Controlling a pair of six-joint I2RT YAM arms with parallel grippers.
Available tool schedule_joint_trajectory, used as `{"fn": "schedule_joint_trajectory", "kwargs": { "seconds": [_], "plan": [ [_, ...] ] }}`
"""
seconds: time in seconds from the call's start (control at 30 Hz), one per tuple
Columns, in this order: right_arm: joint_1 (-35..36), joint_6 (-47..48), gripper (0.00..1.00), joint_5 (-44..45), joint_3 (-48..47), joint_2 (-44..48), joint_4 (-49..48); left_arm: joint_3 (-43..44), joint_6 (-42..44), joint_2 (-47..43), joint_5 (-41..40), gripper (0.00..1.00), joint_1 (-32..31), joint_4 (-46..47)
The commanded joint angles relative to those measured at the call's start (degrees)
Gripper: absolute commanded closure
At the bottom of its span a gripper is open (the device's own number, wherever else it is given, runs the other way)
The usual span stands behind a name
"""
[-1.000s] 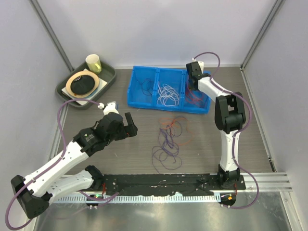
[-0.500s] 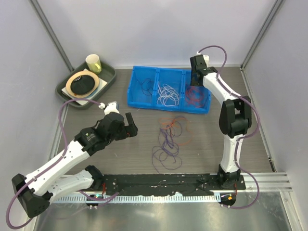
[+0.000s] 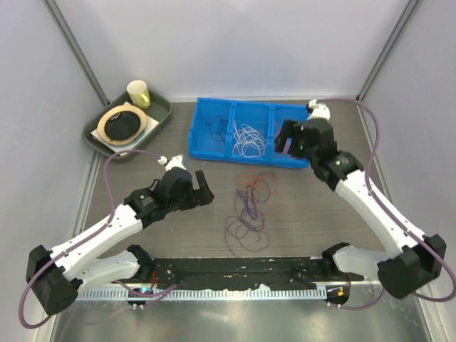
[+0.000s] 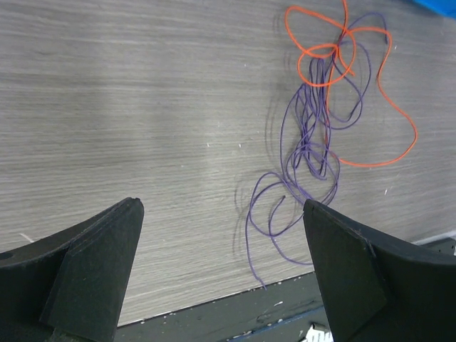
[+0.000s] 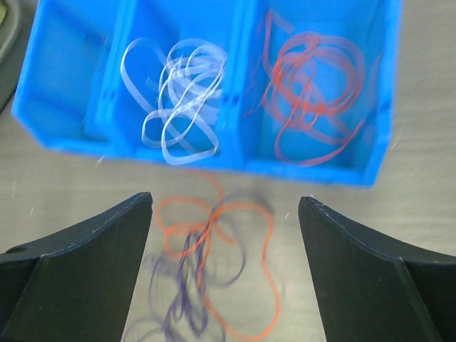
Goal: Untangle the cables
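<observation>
A tangle of purple and orange cables (image 3: pixel 249 206) lies on the table in front of the blue bin (image 3: pixel 242 158). In the bin, white cables (image 3: pixel 247 139) fill the middle compartment, orange ones (image 5: pixel 313 92) the right one, and a dark one (image 3: pixel 214 127) the left. My left gripper (image 3: pixel 201 187) is open and empty, low over the table left of the tangle (image 4: pixel 320 121). My right gripper (image 3: pixel 288 139) is open and empty above the bin's near right edge. It looks down on the bin and the tangle's top (image 5: pixel 214 278).
A dark green tray (image 3: pixel 160 117) at the back left holds a tape roll (image 3: pixel 122 122) and a yellowish cup (image 3: pixel 139 93). A black rail (image 3: pixel 242 267) runs along the near edge. Grey walls close in the left, back and right sides.
My right gripper has opened and drawn back from deep over the bin's right compartment to its near edge, the arm swinging out to the right. My left gripper has shifted slightly right, toward the tangle.
</observation>
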State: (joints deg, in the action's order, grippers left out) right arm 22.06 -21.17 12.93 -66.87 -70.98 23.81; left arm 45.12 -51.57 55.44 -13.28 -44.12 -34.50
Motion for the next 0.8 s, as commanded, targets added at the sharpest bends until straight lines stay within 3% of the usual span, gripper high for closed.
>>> {"fn": "schedule_joint_trajectory", "kwargs": {
  "seconds": [0.0,0.2,0.3,0.43,0.77],
  "plan": [
    [5.4,-11.8,0.11,1.9,12.6,6.9,2.3,-2.2,-1.9,3.4,6.5,0.0,0.2,8.4],
    [7.1,-16.3,0.19,-2.9,24.4,11.1,1.5,-4.5,-3.3,12.4,14.9,0.0,-0.7,17.2],
    [7.1,-16.9,0.21,-1.1,26.5,8.5,0.5,-4.0,-3.6,17.9,15.2,0.0,-2.2,19.6],
    [7.2,-18.8,0.31,-5.2,29.9,3.8,-5.7,-2.3,-3.7,25.0,17.7,0.0,-4.0,22.1],
    [7.3,-23.3,0.5,-7.5,37.1,2.4,-12.6,4.0,-4.2,37.6,17.8,0.16,-8.7,22.4]
  ]
}}
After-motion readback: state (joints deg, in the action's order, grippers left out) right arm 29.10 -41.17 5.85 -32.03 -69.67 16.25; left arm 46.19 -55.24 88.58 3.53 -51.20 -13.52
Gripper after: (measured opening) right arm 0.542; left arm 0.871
